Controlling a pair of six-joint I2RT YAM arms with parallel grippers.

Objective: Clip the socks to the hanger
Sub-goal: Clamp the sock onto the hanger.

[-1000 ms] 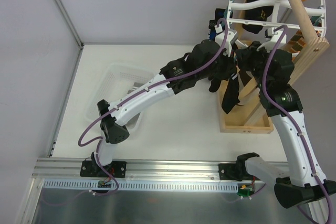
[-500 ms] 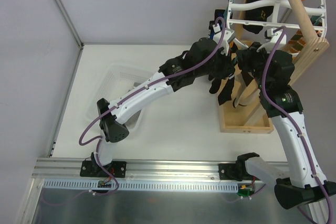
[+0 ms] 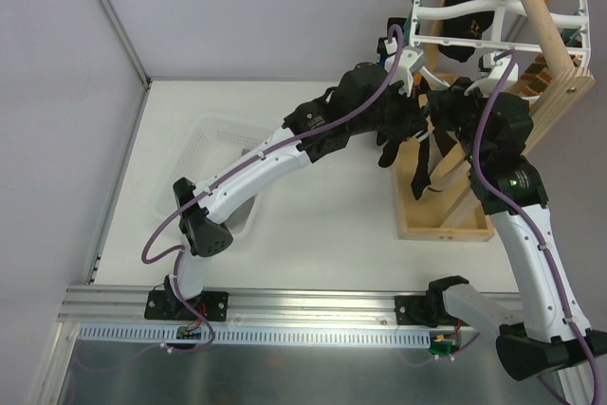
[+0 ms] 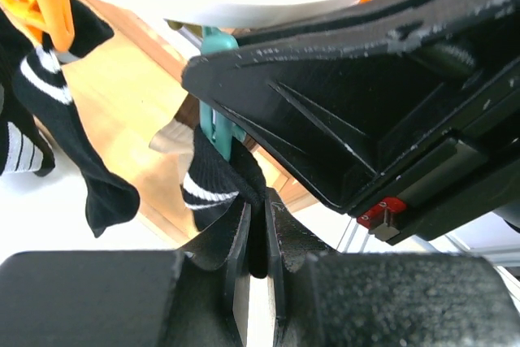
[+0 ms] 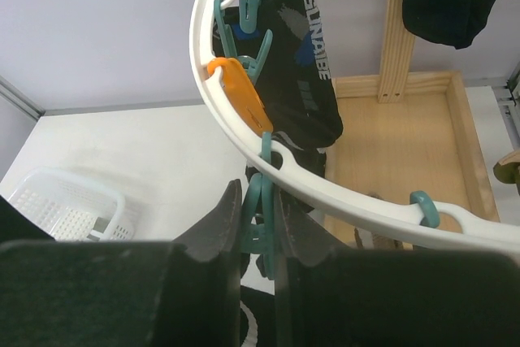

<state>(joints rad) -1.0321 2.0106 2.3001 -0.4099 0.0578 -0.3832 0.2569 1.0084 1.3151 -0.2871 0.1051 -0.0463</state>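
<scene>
The left claw [image 4: 257, 227] is pinched almost shut on a black sock [image 4: 218, 183] with white stripes, the cloth caught between its fingertips. Just above the claw, the sock's upper edge meets the lower end of a teal peg [image 4: 213, 123] hanging from the white rim of the hanger [image 4: 244, 7]. Whether the peg has bitten the cloth cannot be told.

The right claw [image 5: 258, 219] is closed hard on what looks like that same peg, squeezing it just under the rim. By my judgement this holds the peg's mouth open for the sock.

Over the last second neither claw has let go or widened. The left arm has barely moved, and the sock's loose tail has lifted, swung and settled again below the claw. That points to the feeding step, cuff going into peg. The clip itself looks not yet finished, since both claws are still needed there.

The sock's long axis runs close to vertical. Its cuff end points up at the peg, and its toe end hangs straight down under the left claw, over the base of the wooden stand [image 3: 446, 225]. To the left claw's left, a second striped sock [image 4: 49, 111] dangles from an orange peg [image 4: 41, 14].
</scene>
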